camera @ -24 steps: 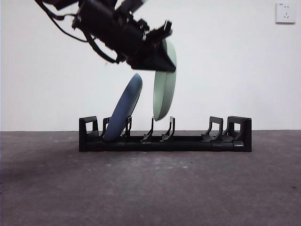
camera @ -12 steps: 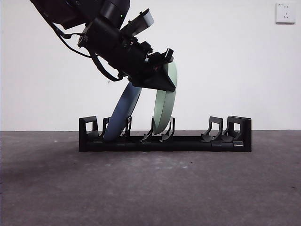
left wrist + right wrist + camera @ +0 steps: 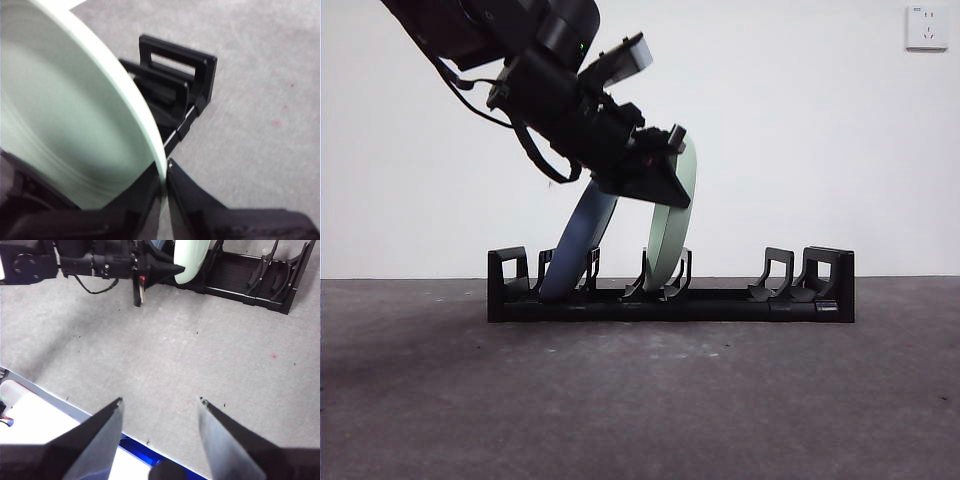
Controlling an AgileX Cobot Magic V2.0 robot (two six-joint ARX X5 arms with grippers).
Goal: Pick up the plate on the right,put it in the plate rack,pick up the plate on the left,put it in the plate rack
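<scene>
Left end effector (image 3: 665, 180) clamped on the rim of the pale green plate (image 3: 665, 245), lowered into the plate rack (image 3: 670, 300).

Jaws pressed against either face of the plate's upper edge, seen close in the left wrist view (image 3: 162, 200). Green plate (image 3: 75, 125) near upright, bottom edge seated between the middle prongs of the rack (image 3: 175, 90). Blue plate (image 3: 578, 250) leaning in the slot just beside it, toward one blocky end. Rack set on the grey table (image 3: 640, 400). Right end effector (image 3: 160, 405) spread wide, hovering well apart from the rack (image 3: 250, 275), holding nothing.
</scene>
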